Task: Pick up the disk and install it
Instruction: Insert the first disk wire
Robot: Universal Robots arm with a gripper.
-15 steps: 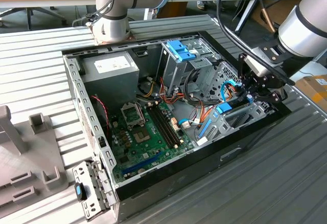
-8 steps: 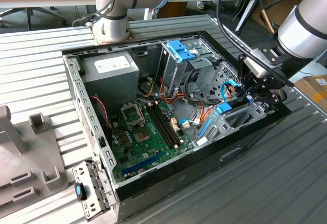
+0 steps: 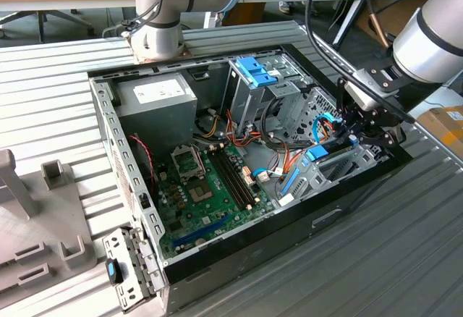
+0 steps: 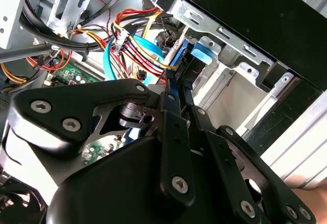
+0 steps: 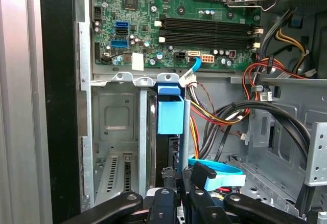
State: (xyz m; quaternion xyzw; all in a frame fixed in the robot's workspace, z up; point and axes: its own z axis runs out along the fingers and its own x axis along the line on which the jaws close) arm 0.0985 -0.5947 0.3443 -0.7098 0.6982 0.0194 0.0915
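1. Pincer point(image 3: 352, 130) at right of the exterior view, down inside the open computer case point(image 3: 239, 248), fingers clamped on the disk point(image 3: 327, 148).
2. Disk stands on edge in the metal drive bay point(image 3: 340, 168) at the case's right end, blue tab point(image 5: 170, 114) showing mid-frame in the first wrist view.
3. Motherboard point(image 3: 206, 187) mid-frame, ribbed bench point(image 3: 347, 273) underneath.

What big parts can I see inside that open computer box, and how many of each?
Green motherboard: 1
Grey power supply: 1
Metal drive cage with a blue latch: 1
Disk, held in the gripper: 1
Total: 4
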